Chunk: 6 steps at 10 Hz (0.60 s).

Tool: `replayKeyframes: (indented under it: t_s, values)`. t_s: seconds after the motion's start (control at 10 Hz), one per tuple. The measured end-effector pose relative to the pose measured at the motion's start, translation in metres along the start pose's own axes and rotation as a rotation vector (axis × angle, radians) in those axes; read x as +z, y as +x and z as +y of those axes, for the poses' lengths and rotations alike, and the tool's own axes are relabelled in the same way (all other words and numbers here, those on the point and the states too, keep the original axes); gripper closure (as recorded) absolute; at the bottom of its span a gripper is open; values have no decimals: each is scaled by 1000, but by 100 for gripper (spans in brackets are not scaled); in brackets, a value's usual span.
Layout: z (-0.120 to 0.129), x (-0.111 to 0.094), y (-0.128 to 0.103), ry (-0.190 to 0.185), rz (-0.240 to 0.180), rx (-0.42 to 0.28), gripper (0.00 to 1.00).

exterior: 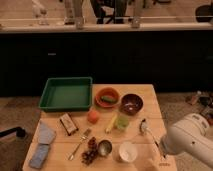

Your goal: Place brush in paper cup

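brush [150,137] is over the wooden table [150,95], close to the right edge. its small round head points toward the dark brown bowl [132,104], and its pale handle runs down and to the right toward my white arm [190,140]. the brush is outside the paper cup [127,151], which stands upright just to the left of the handle, near the front edge. my gripper [152,162] sits low at the bottom of the view, at the far end of the handle and just right of the paper cup. it is clenched tight, but i cannot tell whether the handle is caught in it or only lies beside it.

a shiny metal cup [104,148] stands just left of the paper cup, with a bunch of dark grapes [90,151] against its other side. a silver fork [80,143] lies slanted beside the grapes. farther back are a translucent yellow-green cup [122,122], a yellow banana [111,123] and an orange fruit [93,116]. an orange bowl [107,97] with something green in it stands next to the brown one. a green tray [66,93] takes the back left corner, a wrapped snack bar [68,124] lies in front of it, and a blue cloth [42,146] is on the left edge.
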Motion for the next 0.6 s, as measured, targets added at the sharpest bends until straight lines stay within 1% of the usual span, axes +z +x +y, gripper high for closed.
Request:
replayKeyframes:
  t_s: [0.2,0.4,0.5,0.6]
  values:
    - [3,-15,2,-8,40,-4,100]
    - [3,-30,4,-7,76,-6,100]
    - [1,-44,6,-7,107,-11,100]
    - [0,-52,7,-8,125,-15,100]
